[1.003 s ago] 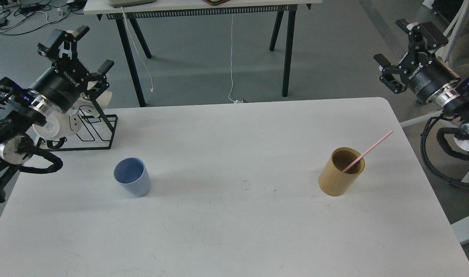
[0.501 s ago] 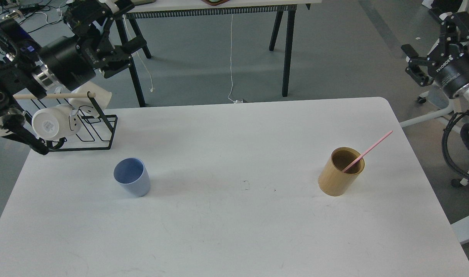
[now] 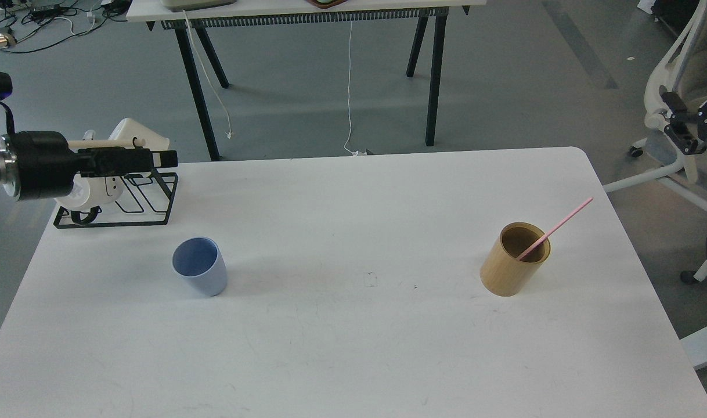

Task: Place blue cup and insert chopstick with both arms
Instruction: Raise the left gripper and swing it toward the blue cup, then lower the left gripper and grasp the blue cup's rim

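Observation:
The blue cup (image 3: 199, 274) stands upright on the white table (image 3: 353, 348), left of centre. A tan cylindrical holder (image 3: 513, 261) stands at the right with one pink chopstick (image 3: 555, 229) leaning in it, tip pointing up and right. My left gripper (image 3: 159, 158) is at the far left, pointing right over the rack, well above and behind the cup. It is seen side-on and its fingers cannot be told apart. My right gripper (image 3: 681, 125) is at the right edge, off the table and only partly in view. Neither holds anything visible.
A black wire rack (image 3: 139, 204) with white cups (image 3: 92, 191) and a wooden rod stands at the table's back left corner, under my left gripper. A second table with black legs (image 3: 432, 75) stands behind. An office chair (image 3: 667, 93) is at the right.
My left arm has swung down and turned, so its gripper now points right, slanting down over the rack. My right arm has pulled further right, nearly out of view. Cup, holder and chopstick have not moved.

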